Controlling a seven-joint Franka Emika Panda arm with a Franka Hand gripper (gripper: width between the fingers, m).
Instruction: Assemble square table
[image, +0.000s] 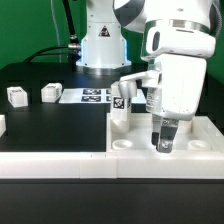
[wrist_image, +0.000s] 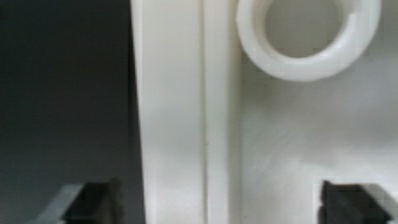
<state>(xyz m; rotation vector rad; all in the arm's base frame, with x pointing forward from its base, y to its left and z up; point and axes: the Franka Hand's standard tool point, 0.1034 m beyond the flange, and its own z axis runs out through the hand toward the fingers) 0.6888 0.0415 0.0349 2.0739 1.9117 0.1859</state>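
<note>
A: Claw?
B: Open, holding nothing, fingers either side of the slab rim, beside a corner socket.
A: Slab location?
B: Worktop front edge, the exterior view's right, against the low wall. Farther back: three legs and the marker board.

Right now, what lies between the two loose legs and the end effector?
Exterior view: the marker board, then another tagged leg near the square table's corner, before the end effector.

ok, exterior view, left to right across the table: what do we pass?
first leg → second leg → marker board → tagged leg → gripper, down over the slab
</note>
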